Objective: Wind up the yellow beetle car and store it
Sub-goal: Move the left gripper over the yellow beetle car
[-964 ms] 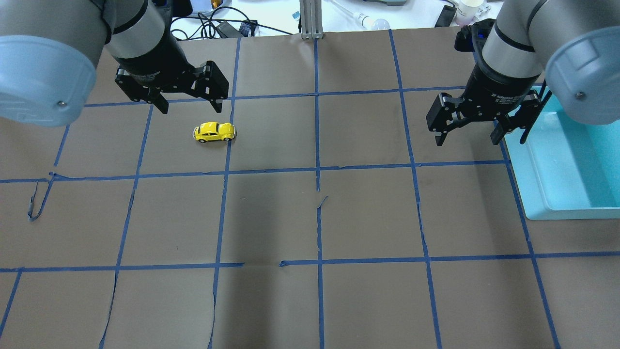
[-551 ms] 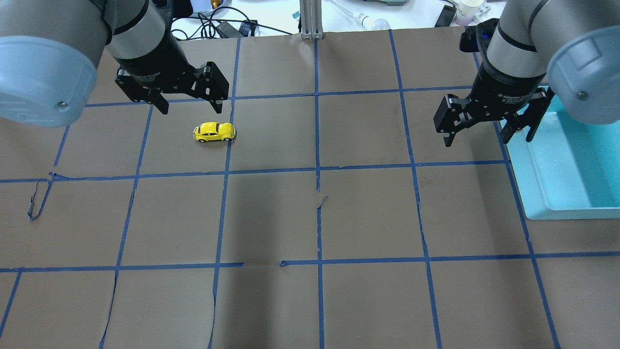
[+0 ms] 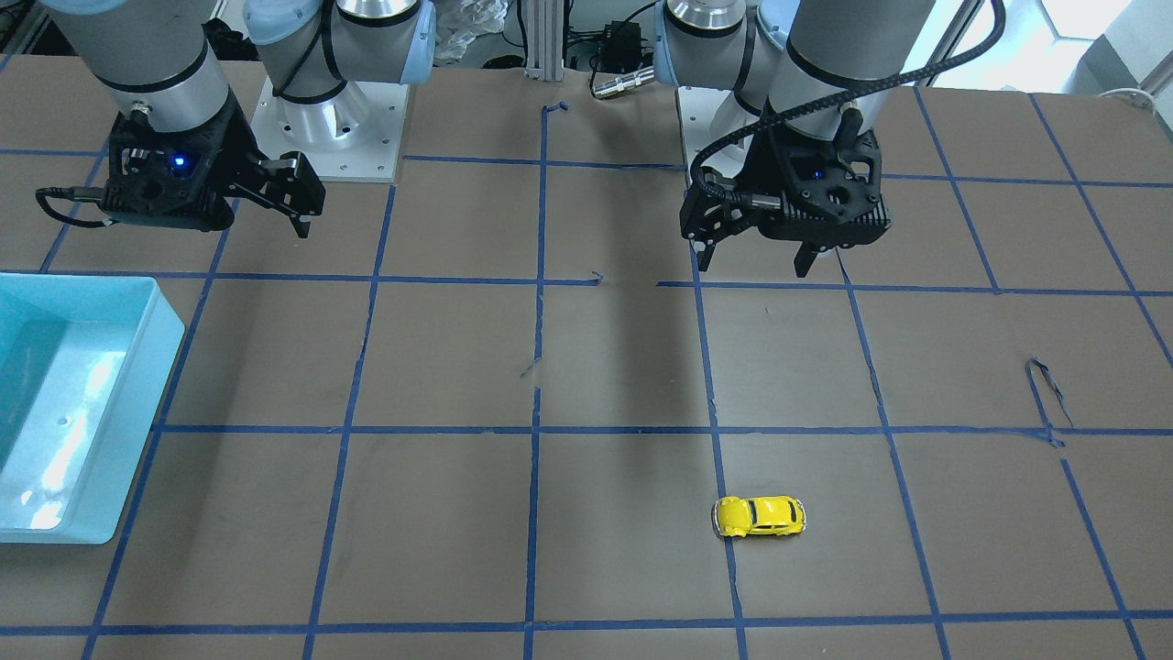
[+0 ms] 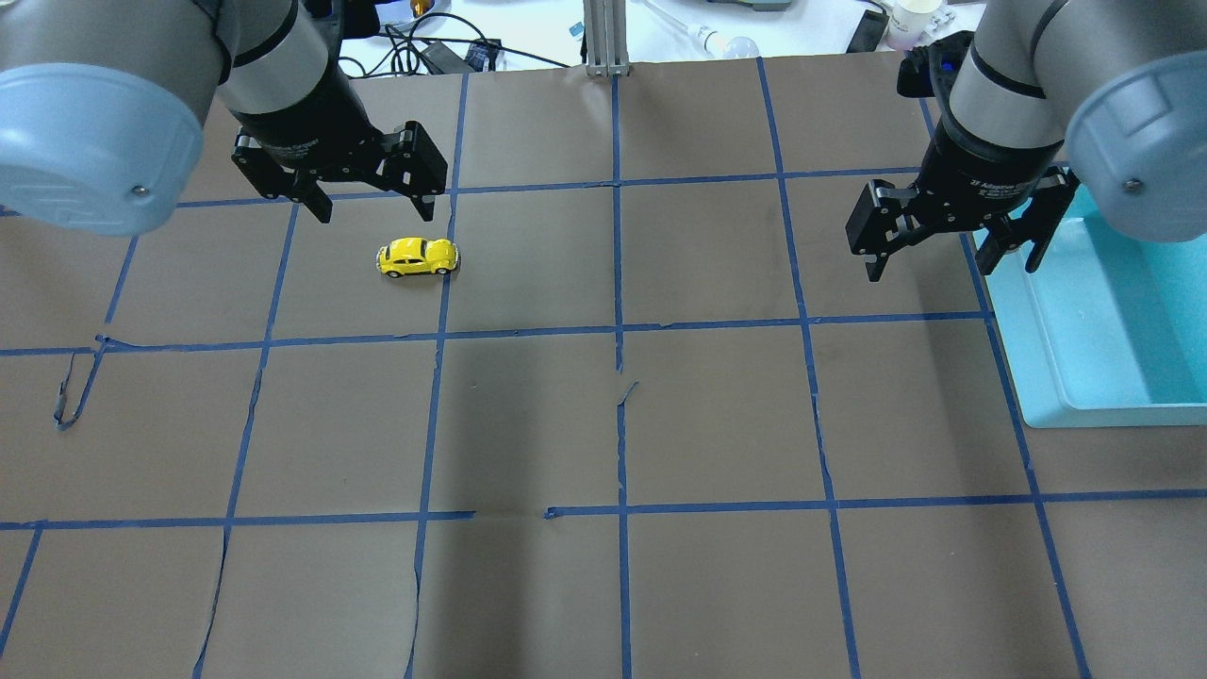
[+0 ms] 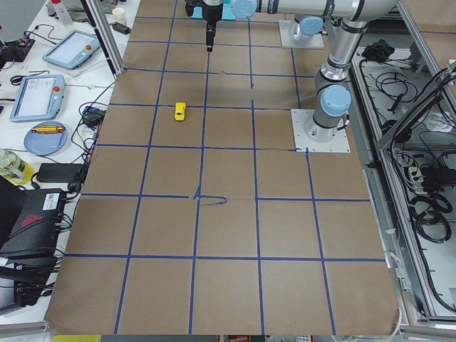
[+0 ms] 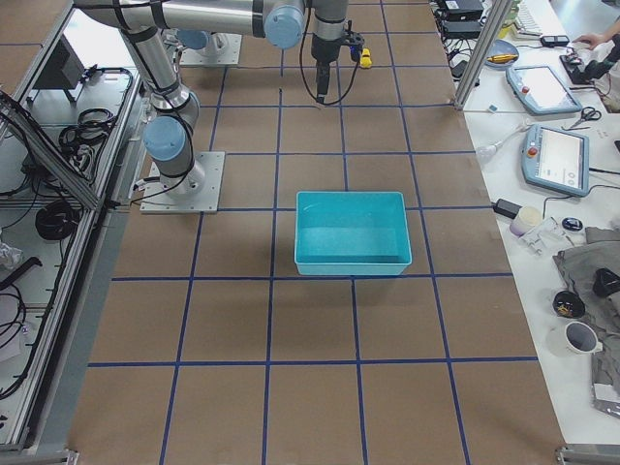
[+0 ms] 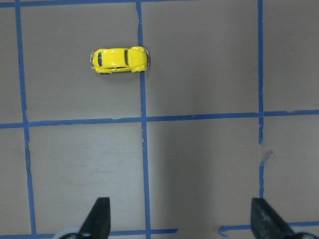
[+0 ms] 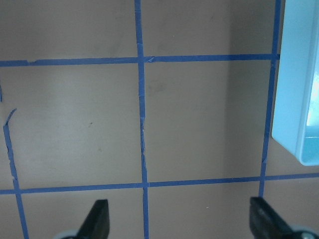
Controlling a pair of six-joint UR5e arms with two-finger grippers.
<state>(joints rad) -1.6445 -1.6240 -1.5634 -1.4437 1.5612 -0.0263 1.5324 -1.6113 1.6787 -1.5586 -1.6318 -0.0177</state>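
Yellow on brown: look for the yellow beetle car (image 4: 418,256) down on its wheels on the paper-covered table (image 4: 613,424), right beside a blue tape line (image 4: 438,311). Not touched by either arm. Going by that, not wound up yet and not put away, so all of the job left to do: grab, wind, carry, drop in.

Close by the car, but apart from it and higher up, find the left gripper (image 4: 372,203) with fingers spread wide and holding nothing. Well away on the other side, find the right gripper (image 4: 948,269), spread wide too and holding nothing, just beside the blue-green bin (image 4: 1028,349).

Looking into the bin — no car, no toys, only a bare shiny floor.
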